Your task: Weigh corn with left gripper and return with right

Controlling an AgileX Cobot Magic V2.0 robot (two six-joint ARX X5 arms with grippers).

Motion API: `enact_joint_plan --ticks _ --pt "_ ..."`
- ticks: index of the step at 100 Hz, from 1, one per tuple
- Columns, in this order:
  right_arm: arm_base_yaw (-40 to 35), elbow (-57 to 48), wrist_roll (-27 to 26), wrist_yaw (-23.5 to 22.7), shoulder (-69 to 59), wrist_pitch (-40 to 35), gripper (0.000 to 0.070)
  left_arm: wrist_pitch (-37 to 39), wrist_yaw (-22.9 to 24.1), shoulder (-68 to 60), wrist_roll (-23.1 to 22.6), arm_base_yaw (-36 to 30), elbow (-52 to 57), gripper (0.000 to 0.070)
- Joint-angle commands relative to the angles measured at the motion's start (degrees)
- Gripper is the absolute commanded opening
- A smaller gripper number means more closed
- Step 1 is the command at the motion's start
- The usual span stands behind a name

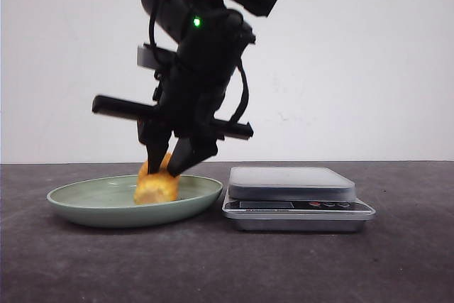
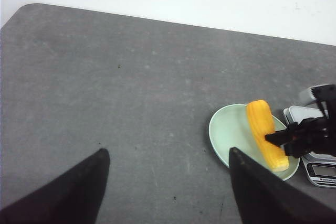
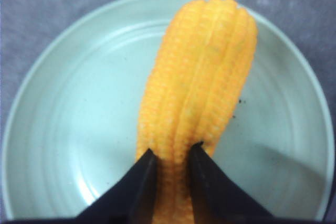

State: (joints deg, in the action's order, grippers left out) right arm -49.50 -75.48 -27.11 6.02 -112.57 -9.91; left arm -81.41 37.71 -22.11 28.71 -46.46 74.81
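The corn (image 1: pixel 156 186) is a yellow-orange cob lying in the green plate (image 1: pixel 85 200) at the left of the table. My right gripper (image 1: pixel 169 161) reaches down from above and is shut on the corn, one black finger on each side of it near one end. The right wrist view shows the corn (image 3: pixel 202 77) on the plate (image 3: pixel 63 129) with the gripper (image 3: pixel 173 149) clamped on it. My left gripper (image 2: pixel 168 153) is open and empty, high over bare table, away from the plate (image 2: pixel 228 129). It sees the corn (image 2: pixel 265 129) and the right gripper (image 2: pixel 281 140) from afar. The left gripper is out of the front view.
A silver digital scale (image 1: pixel 291 182) with an empty weighing pan stands just right of the plate; it also shows in the left wrist view (image 2: pixel 317 161). The table is dark grey, with a white wall behind.
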Motion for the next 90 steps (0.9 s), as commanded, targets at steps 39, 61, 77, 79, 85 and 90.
enact_joint_plan --ticks 39,61,77,79,85,90 --pt "-0.35 -1.92 0.68 -2.03 -0.44 3.02 0.0447 -1.29 0.22 -0.24 0.50 -0.39 0.66 0.0429" --pt "4.87 -2.05 6.47 -3.52 9.92 -2.03 0.0446 -1.27 0.33 -0.24 0.50 -0.39 0.68 0.0428" --pt "12.59 -2.05 11.37 -5.60 21.51 -5.42 0.0444 -1.33 0.33 -0.11 0.59 -0.37 0.66 0.0428" --pt "13.75 -2.05 11.87 -5.84 22.97 -5.90 0.0444 -1.33 0.33 -0.09 0.63 -0.37 0.66 0.0428" --pt "17.57 -2.05 13.49 -6.54 27.52 -7.98 0.0441 -1.33 0.31 -0.04 0.90 -0.37 0.66 0.0428" --pt "21.07 -2.05 14.64 -7.17 31.23 -10.05 0.0441 -1.33 0.31 -0.04 0.94 -0.37 0.66 0.0428"
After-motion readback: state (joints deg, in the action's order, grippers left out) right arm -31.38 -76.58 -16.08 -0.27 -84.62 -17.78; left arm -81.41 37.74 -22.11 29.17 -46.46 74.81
